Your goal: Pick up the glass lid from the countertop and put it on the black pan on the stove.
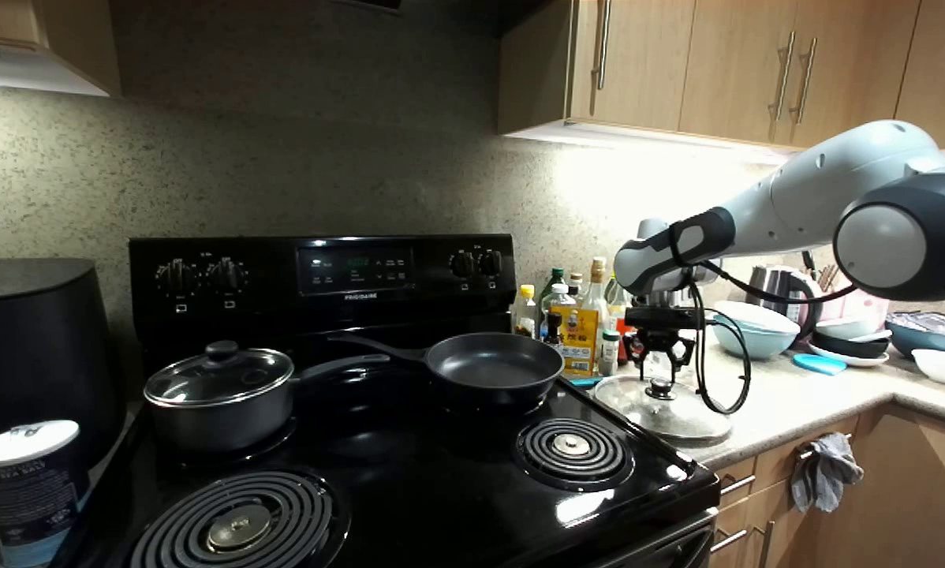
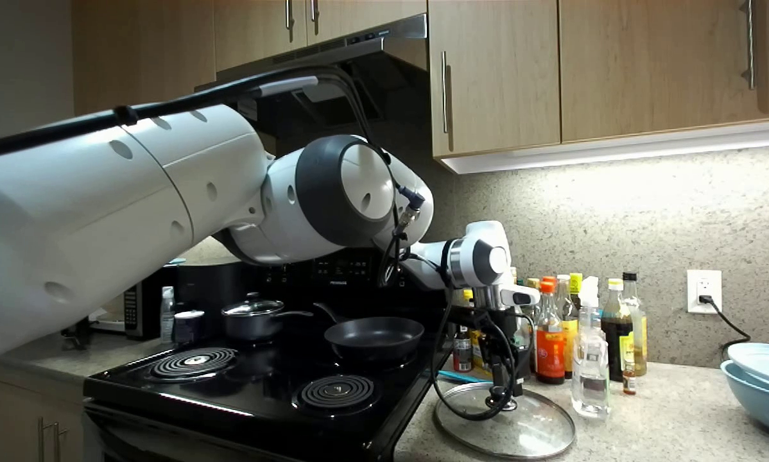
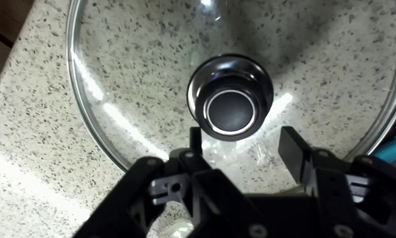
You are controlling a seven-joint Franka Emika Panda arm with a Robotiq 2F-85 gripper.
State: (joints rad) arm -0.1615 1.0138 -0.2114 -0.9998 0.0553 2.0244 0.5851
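- The round clear glass lid (image 2: 511, 425), edged with thin metal, lies on the pale, dark-speckled bench (image 2: 670, 417), just beside the black coil-burner stove (image 1: 409, 489); the shallow black frying pan (image 1: 494, 367) sits uncovered toward the stove's rear.
- The jaws stand apart and hold nothing, pointing down at the lid's small dark round knob (image 3: 231, 110).
- In the wrist view the knob lies nearer one jaw and seems not fully between them; whether they touch cannot be told.
- Closing now would probably bring that nearer jaw against the knob first, sliding or turning the lid rather than gripping it.
- Too high a grip could catch only the knob's smooth, rounded cap and slip off; too low could press the tips into the glass.
- The loose black cable (image 2: 477, 416) hangs low near the lid and might snag its rim or the clear, white-topped bottle (image 2: 591, 378) close by.
- Held by the knob alone, the lid may tip in the lift, knock the stove's edge, or settle crooked on the pan.
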